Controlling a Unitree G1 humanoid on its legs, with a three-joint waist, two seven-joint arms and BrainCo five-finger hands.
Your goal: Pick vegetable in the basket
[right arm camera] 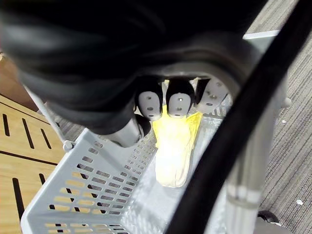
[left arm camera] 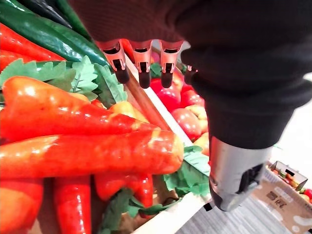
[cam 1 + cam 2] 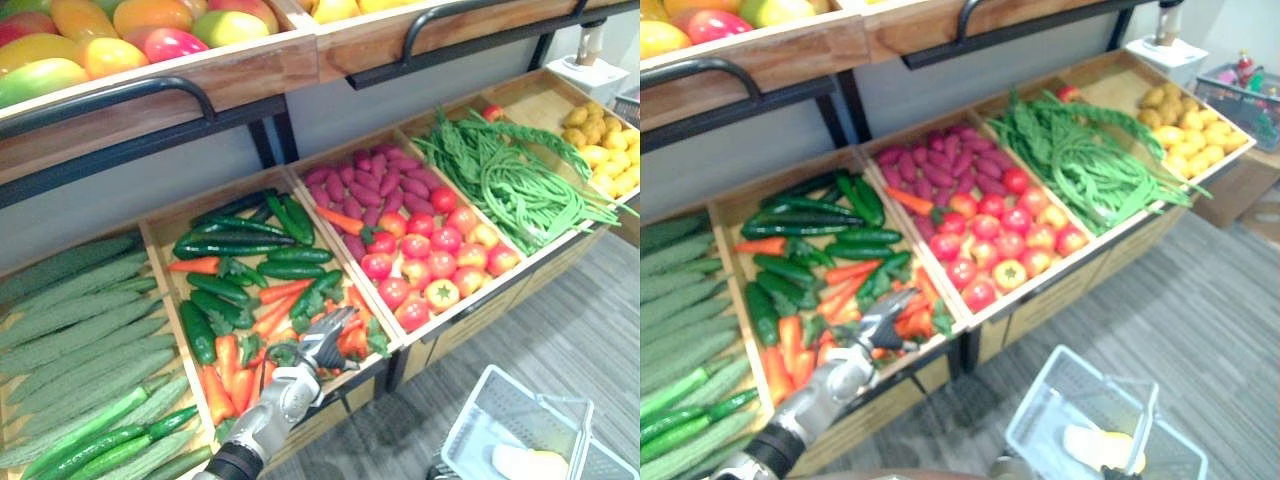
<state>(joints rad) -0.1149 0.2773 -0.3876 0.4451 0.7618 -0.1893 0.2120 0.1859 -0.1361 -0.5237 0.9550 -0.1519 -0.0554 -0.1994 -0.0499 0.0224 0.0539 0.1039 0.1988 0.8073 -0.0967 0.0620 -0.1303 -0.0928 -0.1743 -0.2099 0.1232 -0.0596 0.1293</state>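
Left hand (image 3: 325,345) held open, fingers straight, above carrots; right hand (image 1: 179,102) curled round handle of basket (image 1: 73,195), yellow item (image 1: 173,156) lying inside.

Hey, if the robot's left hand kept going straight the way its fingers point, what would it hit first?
Probably the wooden divider just past the left hand's straight fingers, which hover over the carrots. The tomatoes lie beyond it. Depth is unclear.

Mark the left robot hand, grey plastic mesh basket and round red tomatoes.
left robot hand (image 3: 322,348), left eye view, hand's back
grey plastic mesh basket (image 3: 480,410), left eye view, side wall
round red tomatoes (image 3: 445,240), left eye view, middle tomato
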